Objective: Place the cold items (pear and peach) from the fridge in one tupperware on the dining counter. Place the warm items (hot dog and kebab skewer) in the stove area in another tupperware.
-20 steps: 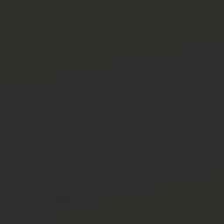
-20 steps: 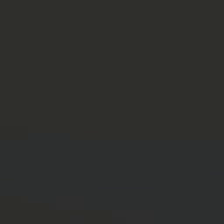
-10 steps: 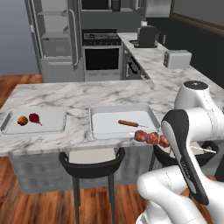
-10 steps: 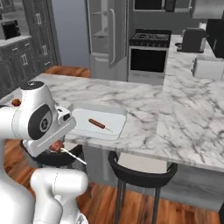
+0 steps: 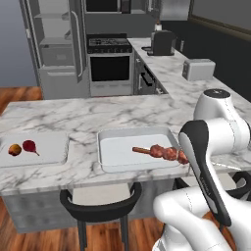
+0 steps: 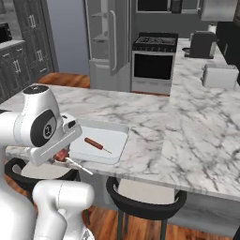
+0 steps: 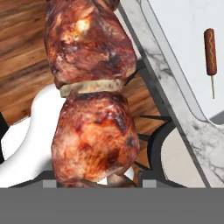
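Browned meat chunks of the kebab skewer (image 7: 89, 109) fill much of our hand view, right up against the camera w/ an onion-like ring between two pieces. In the left base view we see the kebab skewer (image 5: 159, 152) held roughly level over the near right part of a white tupperware (image 5: 110, 164) on the dining counter (image 5: 88, 115), its stick end pointing right; whether it touches the tray floor we can't tell. In the right base view the tool (image 6: 61, 156) sits at the tupperware's near left corner w/ the meat at it and the bare stick poking out toward the lower right. Tool looks part-spread and pinching the skewer, tho the fingers themselves are hidden behind the meat. Hot dog (image 6: 93, 143) on its stick lies inside that same tupperware (image 6: 123, 143), apart from the kebab. Well to the left on the counter sits a second tupperware (image 5: 54, 154) w/ the peach (image 5: 14, 150) and the pear (image 5: 30, 146) side by side, abt touching. Black stool (image 5: 100, 208) stands below the counter edge. Fridge (image 5: 59, 46) and stove (image 5: 110, 63) stand at the back.
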